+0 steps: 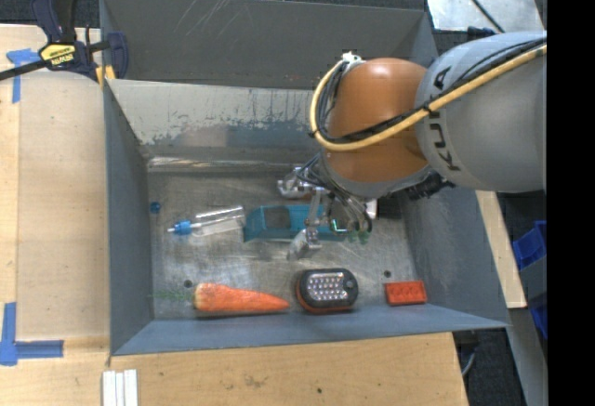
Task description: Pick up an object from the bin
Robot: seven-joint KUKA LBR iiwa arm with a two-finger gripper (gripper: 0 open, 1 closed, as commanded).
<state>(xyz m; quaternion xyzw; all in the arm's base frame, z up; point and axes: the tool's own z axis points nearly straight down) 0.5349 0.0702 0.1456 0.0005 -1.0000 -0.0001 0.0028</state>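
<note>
My gripper hangs low in the middle of the bin, under the orange dome on the wrist. Its fingers reach down at the right end of a teal toy car and seem to touch it. Whether the car is between them is hidden. Left of the car lies a clear plastic syringe with a blue tip. Just below the gripper, by the front wall, sits a dark oval device with a grid of small buttons.
An orange carrot lies along the front wall at the left. A small red block sits at the front right. A tiny blue bit lies near the left wall. The arm covers the bin's right rear.
</note>
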